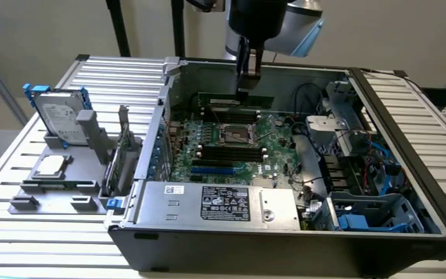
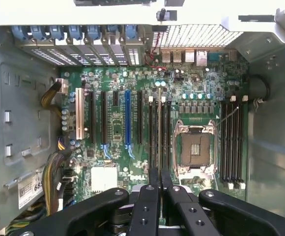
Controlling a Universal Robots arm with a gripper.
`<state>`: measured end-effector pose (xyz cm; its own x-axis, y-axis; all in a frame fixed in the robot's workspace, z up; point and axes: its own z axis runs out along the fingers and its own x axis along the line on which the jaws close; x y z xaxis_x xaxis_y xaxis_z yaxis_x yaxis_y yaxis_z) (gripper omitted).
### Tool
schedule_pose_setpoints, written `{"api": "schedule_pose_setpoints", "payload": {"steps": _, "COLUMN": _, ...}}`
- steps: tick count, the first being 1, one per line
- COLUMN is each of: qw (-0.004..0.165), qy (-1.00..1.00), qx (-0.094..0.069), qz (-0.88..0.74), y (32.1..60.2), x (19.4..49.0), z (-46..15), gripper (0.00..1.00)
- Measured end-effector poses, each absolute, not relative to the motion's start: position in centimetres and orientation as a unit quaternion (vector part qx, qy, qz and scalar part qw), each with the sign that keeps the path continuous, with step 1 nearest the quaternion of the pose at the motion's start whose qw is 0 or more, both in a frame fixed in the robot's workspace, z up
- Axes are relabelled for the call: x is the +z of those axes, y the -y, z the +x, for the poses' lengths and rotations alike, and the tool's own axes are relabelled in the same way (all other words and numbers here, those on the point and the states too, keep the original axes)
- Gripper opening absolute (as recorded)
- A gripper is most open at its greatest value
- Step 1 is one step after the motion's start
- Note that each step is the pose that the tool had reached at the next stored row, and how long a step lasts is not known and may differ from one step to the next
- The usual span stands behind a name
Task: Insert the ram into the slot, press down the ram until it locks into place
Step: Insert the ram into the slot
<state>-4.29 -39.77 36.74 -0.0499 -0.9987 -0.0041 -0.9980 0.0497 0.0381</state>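
My gripper hangs over the open computer case, shut on the ram, a thin dark green stick held level above the motherboard. In the wrist view the ram shows edge-on as a thin line running out from between my closed fingers. It lies along the black memory slots between the expansion slots and the empty CPU socket, still above them. A second bank of empty slots lies on the other side of the socket.
The case walls surround the board. A power supply and a blue drive cage fill the near side. On the exterior view's left, a grey fixture holds a hard drive, a processor and an upright card.
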Motion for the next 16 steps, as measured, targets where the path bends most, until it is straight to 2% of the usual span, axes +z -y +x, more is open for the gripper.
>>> {"api": "schedule_pose_setpoints", "payload": {"steps": 16, "qw": 0.012, "qy": 0.734, "qx": -0.016, "qz": 0.678, "y": 39.8, "x": 33.8, "z": -4.3, "gripper": 0.12}}
